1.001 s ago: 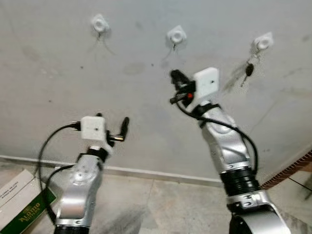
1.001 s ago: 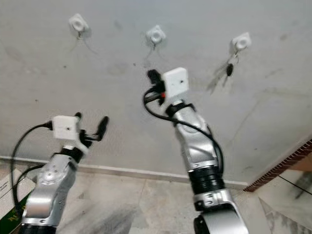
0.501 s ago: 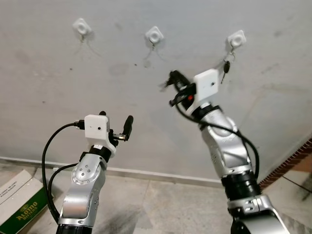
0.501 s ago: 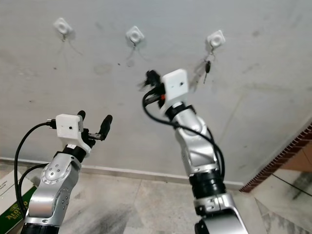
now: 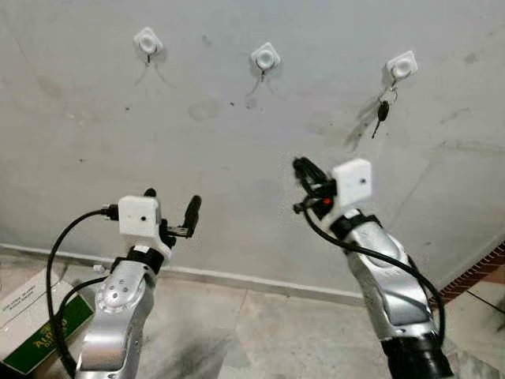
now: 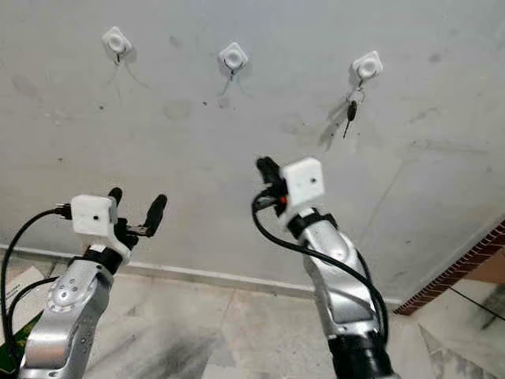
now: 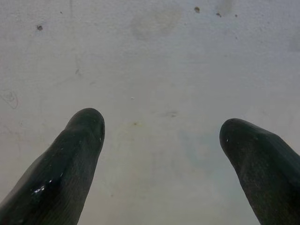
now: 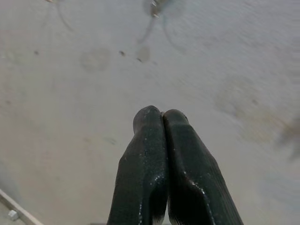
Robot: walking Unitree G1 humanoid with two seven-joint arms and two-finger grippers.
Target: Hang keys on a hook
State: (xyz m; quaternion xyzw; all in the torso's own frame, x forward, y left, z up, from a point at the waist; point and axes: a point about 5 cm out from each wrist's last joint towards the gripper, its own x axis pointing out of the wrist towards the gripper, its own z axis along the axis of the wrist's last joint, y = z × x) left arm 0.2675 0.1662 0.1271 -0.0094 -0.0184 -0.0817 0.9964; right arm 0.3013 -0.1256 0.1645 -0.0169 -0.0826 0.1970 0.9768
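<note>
Three white hooks are fixed high on the grey wall: left hook (image 5: pixel 147 39), middle hook (image 5: pixel 265 57) and right hook (image 5: pixel 402 65). A dark key (image 5: pixel 382 111) hangs on its ring from the right hook. My right gripper (image 5: pixel 301 166) is raised below and left of the key, well apart from it, its fingers (image 8: pixel 161 154) pressed together with nothing between them. My left gripper (image 5: pixel 169 203) is held up lower at the left, facing the bare wall, its fingers (image 7: pixel 75 154) spread wide and holding nothing.
The wall meets a tiled floor (image 5: pixel 260 332) at a pale skirting strip. A cardboard box with green print (image 5: pixel 31 324) lies on the floor at the lower left. A brick edge (image 5: pixel 473 272) shows at the lower right.
My right arm has dropped down and away from the right hook, with its fingers shut. The key stays hanging on that hook. The camera has shifted a little.
</note>
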